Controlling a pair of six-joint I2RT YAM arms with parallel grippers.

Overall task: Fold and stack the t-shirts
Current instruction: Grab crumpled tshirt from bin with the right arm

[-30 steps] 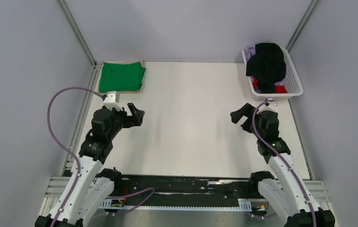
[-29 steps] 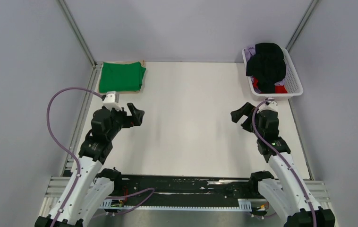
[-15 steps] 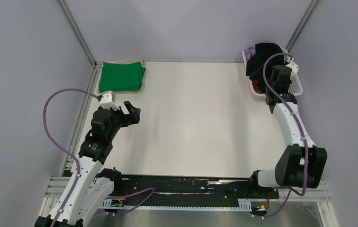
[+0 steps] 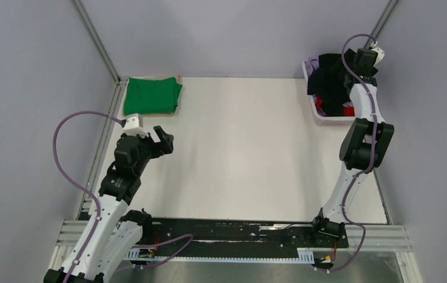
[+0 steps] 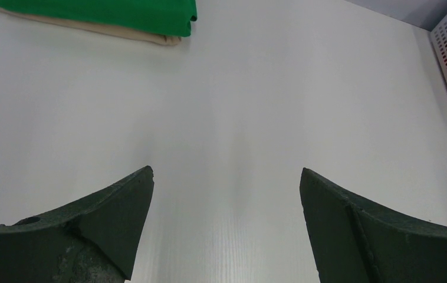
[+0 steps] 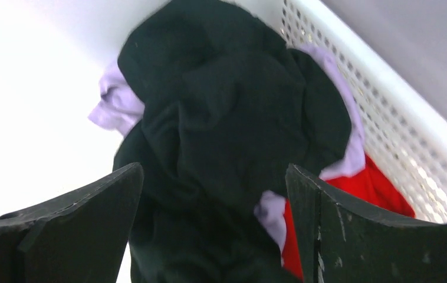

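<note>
A crumpled black t-shirt (image 4: 329, 78) lies on top of the pile in the white lattice basket (image 4: 334, 119) at the far right. Lavender (image 6: 114, 105) and red (image 6: 381, 190) t-shirts show beneath the black one (image 6: 227, 118). My right gripper (image 6: 214, 167) hangs open just above the black fabric, fingers either side of a fold and gripping nothing. In the top view the right gripper (image 4: 351, 73) reaches over the basket with its arm stretched out. A folded green t-shirt (image 4: 151, 96) rests at the far left corner. My left gripper (image 4: 166, 140) is open over bare table, its jaws (image 5: 226, 170) with nothing between them.
A beige folded layer (image 5: 150, 38) lies under the green t-shirt (image 5: 109, 12). The basket wall (image 6: 386, 118) runs close along the right side of the pile. Grey enclosure walls and metal rails border the white table (image 4: 239, 153).
My right arm has swung from the table's mid-right up and out over the basket, ending above the black t-shirt. The left arm has barely shifted.
</note>
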